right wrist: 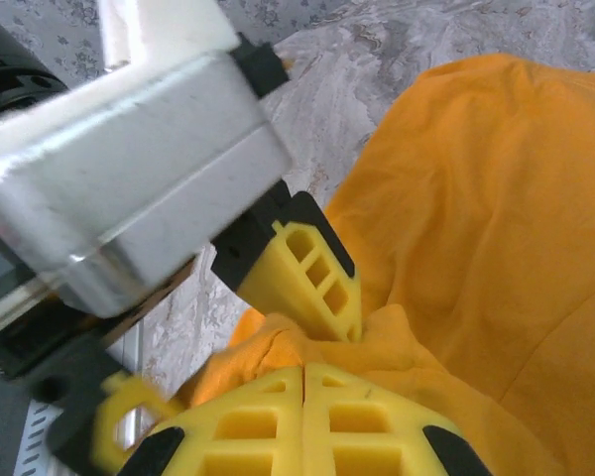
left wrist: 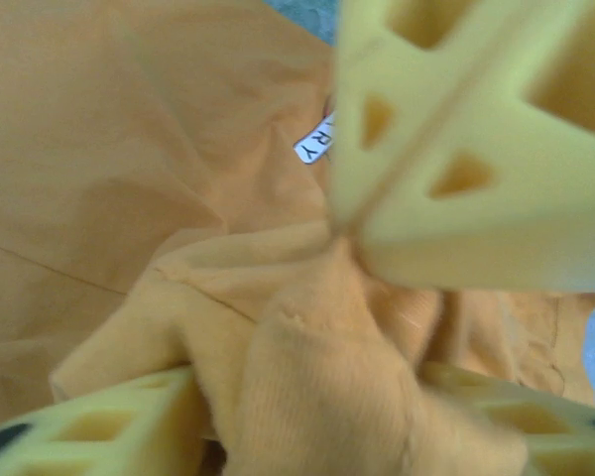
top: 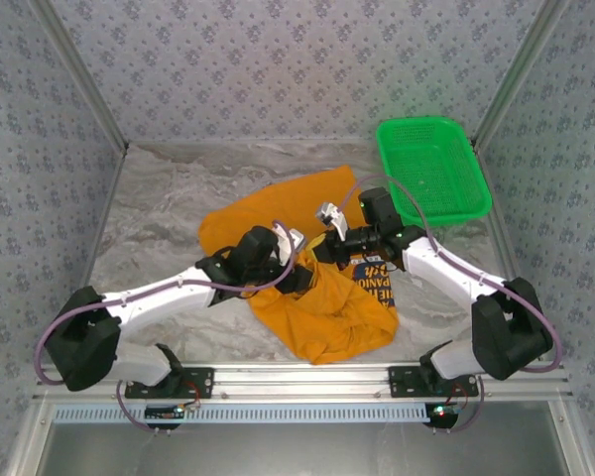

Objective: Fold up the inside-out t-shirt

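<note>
The orange t-shirt lies crumpled in the middle of the table, its dark blue and white print showing beside the right arm. Both grippers meet over its middle. My left gripper has a thick bunch of orange cloth filling the gap between its yellow fingers. My right gripper is shut, pinching a fold of the shirt at its tips. In the left wrist view the right gripper's fingers sit close above, beside the small white neck tag.
A green mesh basket stands at the back right of the marbled table. Patterned walls close in the left, back and right sides. The left gripper's grey body hangs close in front of the right wrist camera.
</note>
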Controlling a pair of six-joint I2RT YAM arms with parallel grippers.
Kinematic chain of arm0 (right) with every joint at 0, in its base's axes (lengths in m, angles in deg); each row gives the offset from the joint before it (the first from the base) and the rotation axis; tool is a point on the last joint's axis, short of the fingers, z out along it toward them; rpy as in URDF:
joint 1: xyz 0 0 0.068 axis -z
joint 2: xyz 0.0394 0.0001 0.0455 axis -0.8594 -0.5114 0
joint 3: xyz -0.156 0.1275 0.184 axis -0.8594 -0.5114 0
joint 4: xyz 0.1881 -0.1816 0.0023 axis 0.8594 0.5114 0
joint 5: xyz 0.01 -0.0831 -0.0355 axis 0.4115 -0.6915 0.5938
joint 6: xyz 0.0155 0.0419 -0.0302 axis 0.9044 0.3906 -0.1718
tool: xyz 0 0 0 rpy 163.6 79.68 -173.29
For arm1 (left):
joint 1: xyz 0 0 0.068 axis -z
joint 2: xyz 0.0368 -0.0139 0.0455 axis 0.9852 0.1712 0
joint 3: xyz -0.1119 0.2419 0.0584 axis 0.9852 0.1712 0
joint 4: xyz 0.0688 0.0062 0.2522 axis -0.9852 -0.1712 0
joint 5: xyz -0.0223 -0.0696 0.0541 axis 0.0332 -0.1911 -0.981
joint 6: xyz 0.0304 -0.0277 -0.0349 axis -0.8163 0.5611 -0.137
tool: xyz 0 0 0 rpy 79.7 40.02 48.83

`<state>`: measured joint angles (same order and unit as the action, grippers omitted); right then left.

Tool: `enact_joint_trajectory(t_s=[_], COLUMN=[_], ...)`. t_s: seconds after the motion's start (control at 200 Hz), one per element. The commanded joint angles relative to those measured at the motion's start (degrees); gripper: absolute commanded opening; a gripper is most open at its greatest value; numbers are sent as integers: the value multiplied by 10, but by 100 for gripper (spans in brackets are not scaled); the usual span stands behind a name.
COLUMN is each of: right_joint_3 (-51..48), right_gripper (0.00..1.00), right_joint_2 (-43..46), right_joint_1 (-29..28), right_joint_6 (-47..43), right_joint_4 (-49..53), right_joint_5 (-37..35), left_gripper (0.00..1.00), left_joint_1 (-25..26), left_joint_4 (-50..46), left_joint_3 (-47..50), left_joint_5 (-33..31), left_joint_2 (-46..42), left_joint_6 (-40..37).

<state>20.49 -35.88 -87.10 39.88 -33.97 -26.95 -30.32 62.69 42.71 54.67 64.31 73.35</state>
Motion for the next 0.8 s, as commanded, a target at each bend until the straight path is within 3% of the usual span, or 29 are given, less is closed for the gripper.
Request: enact_joint_trajectory(t_s=[0.0, 0.075, 0.22, 0.32, 0.47, 0.645, 0.795], right_joint_3=[-10, -22, -37, -40, -45, -48, -44], right_gripper=[0, 0, 0, 0, 0, 0, 0], right_joint_2=[22, 26, 28, 21, 3, -42, -52], right_joint_1=[10, 20, 38, 38, 31, 26, 20], right_joint_6=[-4, -18, -18, -10, 52, 143, 158], right_joint_4=[22, 24, -7, -36, -117, -201, -206], right_joint_5=[23, 22, 83, 98, 53, 11, 2], left_gripper=[26, 28, 28, 31, 46, 53, 53], left_joint_1=[-33, -60, -110, -143, -147, -60, -30], left_joint_4=[16, 77, 99, 109, 70, 11, 34], left_joint_3=[-13, 26, 36, 38, 29, 1, 10], left_joint_5=[38, 148, 195, 173, 105, 19, -67], left_joint_2=[2, -14, -4, 9, 5, 8, -6], left_joint_6=[4, -40, -74, -69, -102, -237, -255])
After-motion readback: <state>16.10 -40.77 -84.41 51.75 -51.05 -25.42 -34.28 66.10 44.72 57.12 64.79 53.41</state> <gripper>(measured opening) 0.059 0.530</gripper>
